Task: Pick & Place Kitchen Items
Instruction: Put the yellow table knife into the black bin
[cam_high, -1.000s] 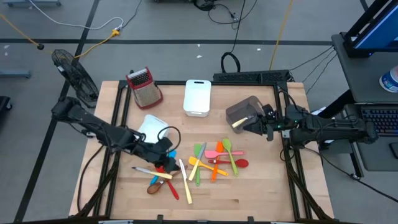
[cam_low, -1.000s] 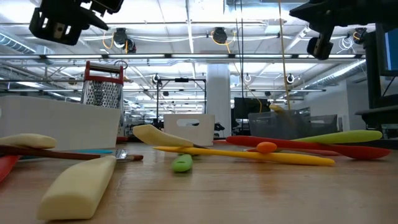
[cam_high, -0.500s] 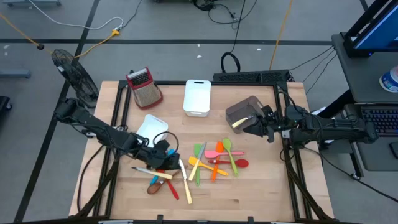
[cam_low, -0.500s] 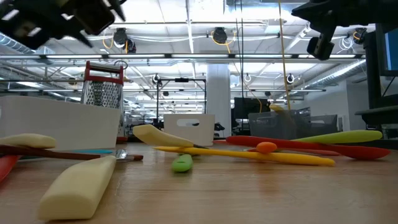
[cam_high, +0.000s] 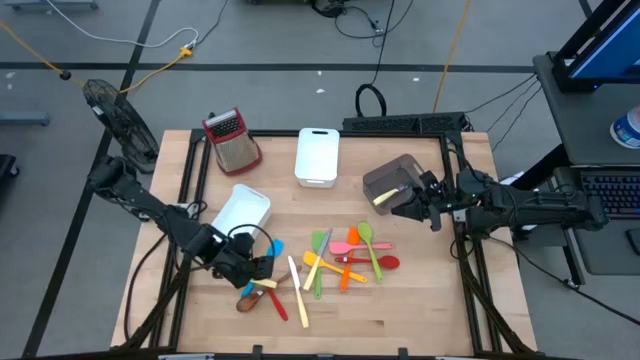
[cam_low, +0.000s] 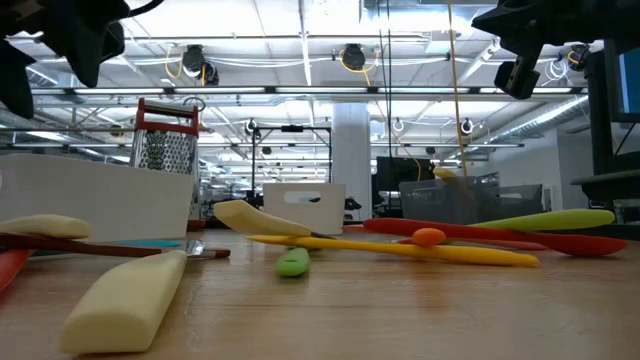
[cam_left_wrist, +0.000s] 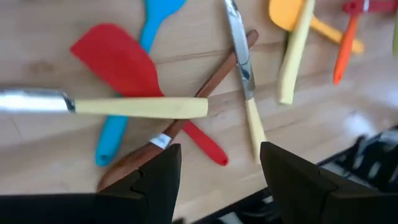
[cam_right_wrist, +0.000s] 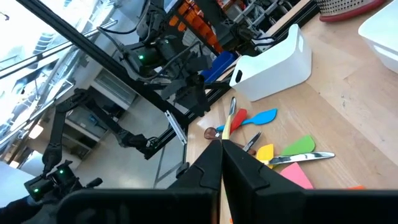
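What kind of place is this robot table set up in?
Most likely a robotics lab or open industrial workspace, not a home kitchen. The wooden table stands on a bare floor crossed by loose cables, the low view shows exposed ceiling pipes and rows of lights, and a computer keyboard sits beside it.

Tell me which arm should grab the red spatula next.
Left. Its tool hangs open directly over the red spatula in the left pile; the right tool sits by the grey bin, far off.

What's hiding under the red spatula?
In the left wrist view, the red spatula lies across the blue spoon's handle, hiding its middle. A cream-handled knife lies on top of the red spatula.
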